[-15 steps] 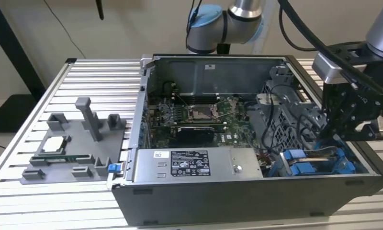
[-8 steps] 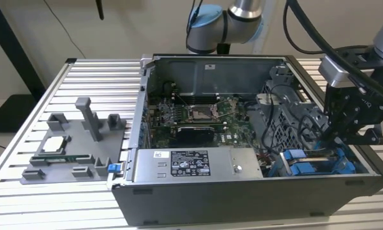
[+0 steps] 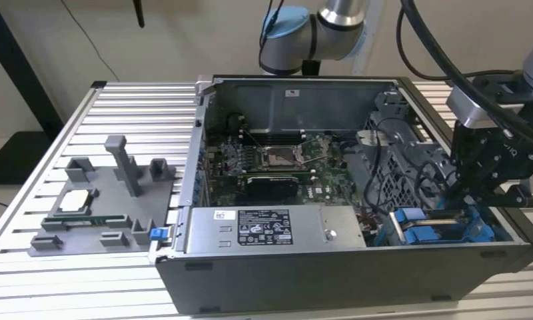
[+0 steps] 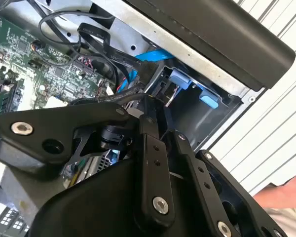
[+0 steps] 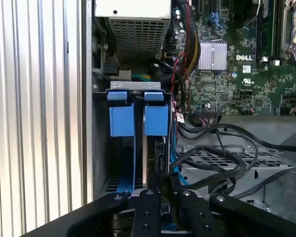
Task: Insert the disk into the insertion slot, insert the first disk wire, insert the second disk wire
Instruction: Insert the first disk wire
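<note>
Disk (image 5: 147, 158), one only, stands edge-on in the insertion slot (image 3: 409, 235), its thin pale edge showing in the first wrist view beside two blue tabs (image 5: 121, 118). In the exterior view the slot lies at 4 o'clock inside the one open computer case (image 3: 338, 280). The single gripper (image 3: 473, 200) hangs over it from 12 o'clock. How wide the pincer stands, and whether it has hold of the disk, I cannot tell. One grey power-supply box (image 3: 276, 230) sits at 9 o'clock of the slot and one motherboard (image 3: 276, 160) at 10 o'clock. One grey parts tray (image 3: 98, 220) rests at 9 o'clock of the case on the slatted table (image 3: 133, 100).

Black hand (image 3: 472, 198) at insertion slot (image 3: 426, 233)
</note>
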`<state>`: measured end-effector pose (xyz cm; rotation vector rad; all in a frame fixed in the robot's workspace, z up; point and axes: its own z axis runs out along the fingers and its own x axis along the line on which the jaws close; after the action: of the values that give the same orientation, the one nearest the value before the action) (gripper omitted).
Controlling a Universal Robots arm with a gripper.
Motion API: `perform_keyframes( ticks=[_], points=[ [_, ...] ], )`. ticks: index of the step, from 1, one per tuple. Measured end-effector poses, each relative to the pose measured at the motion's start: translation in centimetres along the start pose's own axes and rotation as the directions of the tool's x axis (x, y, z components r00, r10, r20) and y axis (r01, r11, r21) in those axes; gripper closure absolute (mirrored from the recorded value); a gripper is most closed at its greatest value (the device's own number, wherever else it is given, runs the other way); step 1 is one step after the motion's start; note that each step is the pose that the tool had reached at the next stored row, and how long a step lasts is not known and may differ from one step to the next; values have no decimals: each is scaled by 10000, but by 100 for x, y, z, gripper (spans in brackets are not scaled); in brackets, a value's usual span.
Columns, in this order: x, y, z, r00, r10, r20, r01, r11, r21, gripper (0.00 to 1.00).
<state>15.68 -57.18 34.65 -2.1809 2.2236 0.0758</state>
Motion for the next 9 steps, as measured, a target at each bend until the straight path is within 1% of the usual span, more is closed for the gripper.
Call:
perform_keyframes(
  ticks=[2, 9],
  points=[
    [1, -5, 19, 10000, -6, 1, 6, 10000, -20, 100],
    [3, -23, 53, 10000, -16, 1, 16, 10000, -22, 100]
  ],
)
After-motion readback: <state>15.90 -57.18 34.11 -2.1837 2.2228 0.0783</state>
